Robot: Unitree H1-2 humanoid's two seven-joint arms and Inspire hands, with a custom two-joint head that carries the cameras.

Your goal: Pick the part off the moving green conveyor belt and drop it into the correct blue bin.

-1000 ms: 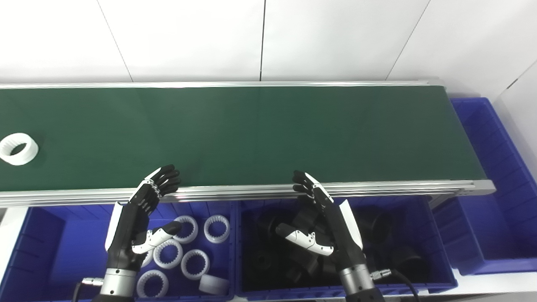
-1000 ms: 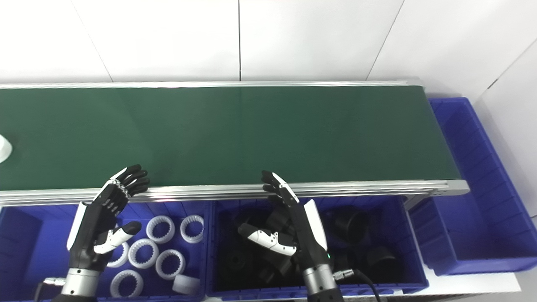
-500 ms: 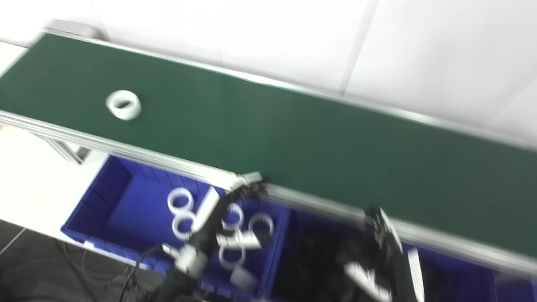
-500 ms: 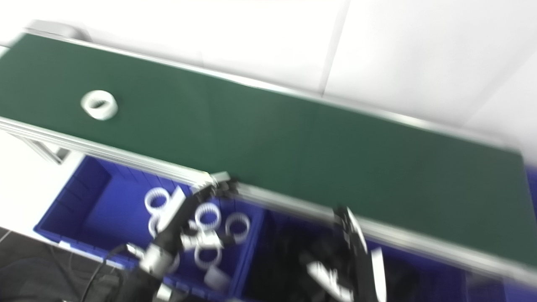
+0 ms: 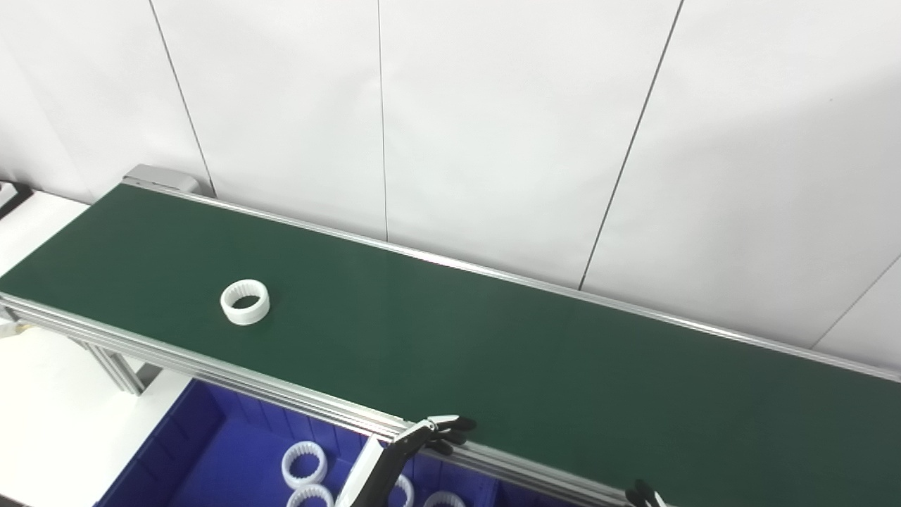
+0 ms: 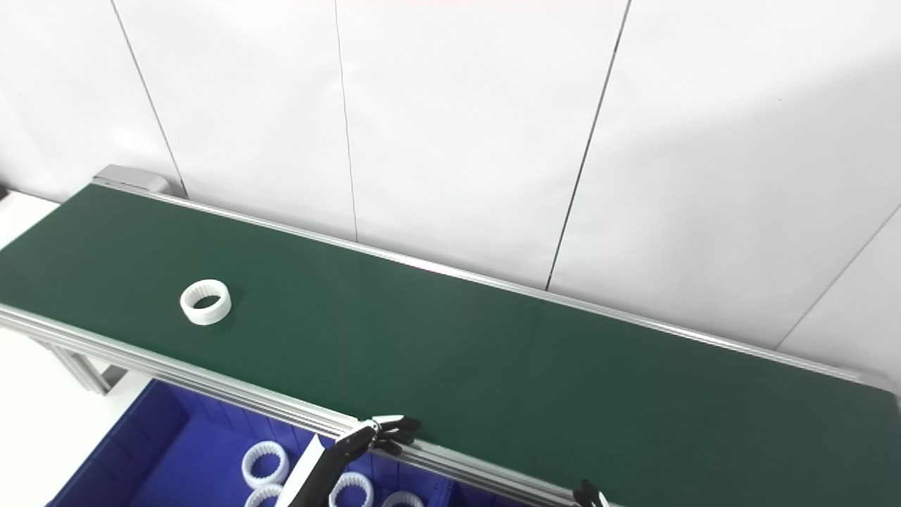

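We stand in a sorting workshop: beyond our left hand runs a conveyor, a parts bin below, panelled wall behind.

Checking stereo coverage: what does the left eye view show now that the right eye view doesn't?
Left eye only: most of a dark object at the left edge. Right eye only: the belt's far right end. Both: the white toothed plastic ring on the green conveyor belt, white rings in the blue plastic bin, the left hand at the near rail, and only the right hand's fingertips.
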